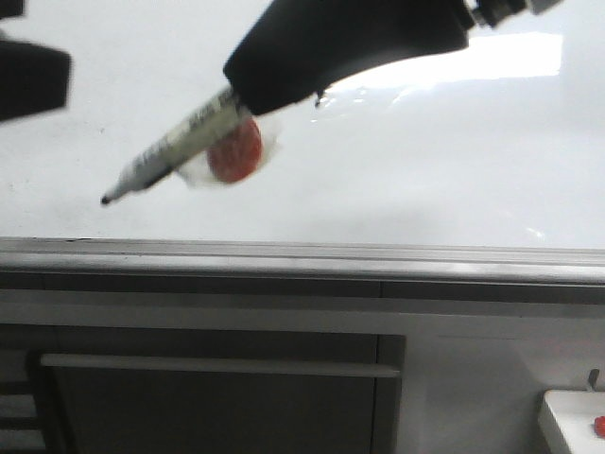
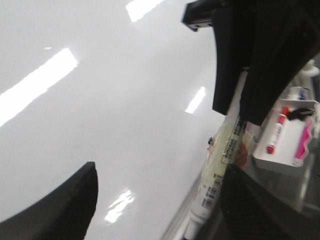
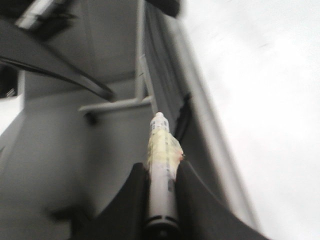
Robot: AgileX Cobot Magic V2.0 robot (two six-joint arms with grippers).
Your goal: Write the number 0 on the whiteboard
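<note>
The whiteboard [image 1: 425,161] is glossy white, with a glare patch at the upper right and a grey metal ledge [image 1: 302,255] below. No drawn 0 shows on it. My right gripper [image 1: 248,87] is shut on a white marker [image 1: 180,142] that has a red disc [image 1: 234,151] taped to it. The dark tip [image 1: 104,200] points down-left, in front of the board just above the ledge. The right wrist view shows the marker [image 3: 161,150] between the shut fingers [image 3: 162,167]. My left gripper [image 2: 160,170] is open and empty, and shows at the far left of the front view [image 1: 28,80].
Below the ledge is a grey cabinet front with a horizontal handle bar [image 1: 217,366]. A white tray [image 1: 572,421] holding something red sits at the lower right. It also shows in the left wrist view [image 2: 285,135], with markers in it.
</note>
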